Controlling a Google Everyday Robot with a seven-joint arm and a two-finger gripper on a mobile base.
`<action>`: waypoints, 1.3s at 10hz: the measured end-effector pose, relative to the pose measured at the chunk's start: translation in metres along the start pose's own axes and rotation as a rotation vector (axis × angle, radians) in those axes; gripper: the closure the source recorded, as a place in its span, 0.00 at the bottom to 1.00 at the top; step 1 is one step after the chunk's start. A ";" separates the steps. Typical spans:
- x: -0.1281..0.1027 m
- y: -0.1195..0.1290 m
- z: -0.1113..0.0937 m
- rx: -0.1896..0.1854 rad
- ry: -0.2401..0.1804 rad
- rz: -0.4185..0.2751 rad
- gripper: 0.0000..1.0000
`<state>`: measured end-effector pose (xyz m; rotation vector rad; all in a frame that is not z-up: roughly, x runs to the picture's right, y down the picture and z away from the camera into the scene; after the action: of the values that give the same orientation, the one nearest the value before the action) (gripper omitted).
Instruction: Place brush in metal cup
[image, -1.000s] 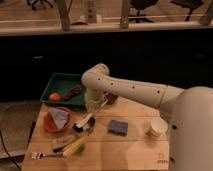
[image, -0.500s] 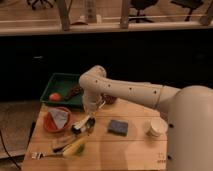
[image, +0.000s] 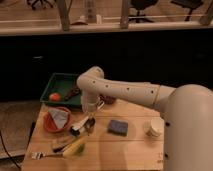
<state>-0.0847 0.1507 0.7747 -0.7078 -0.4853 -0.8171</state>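
The brush (image: 80, 125) has a white handle and a dark head. It lies slanted on the wooden table (image: 130, 150), just right of the orange bowl (image: 56, 120). The small dark metal cup (image: 90, 124) stands right beside it, touching or nearly touching the handle. My gripper (image: 90, 113) hangs from the white arm directly above the handle's upper end and the cup. It does not hold the handle.
A green tray (image: 62, 81) at the back left holds an orange ball (image: 54, 96) and a dark item. A grey-blue sponge (image: 118, 127) and a white cup (image: 154, 127) are to the right. A dark-handled utensil with a yellow-green item (image: 74, 146) and a fork (image: 43, 155) lie near the front left edge.
The arm's wrist has shifted slightly to the left and down. The brush has shifted slightly to the left, and the metal cup stays in about the same place.
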 end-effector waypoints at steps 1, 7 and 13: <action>-0.001 0.000 0.000 -0.004 0.000 0.001 0.71; -0.004 0.006 0.000 0.000 0.004 0.014 0.20; -0.007 0.006 -0.001 0.011 -0.012 -0.002 0.20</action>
<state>-0.0840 0.1562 0.7680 -0.7027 -0.5012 -0.8122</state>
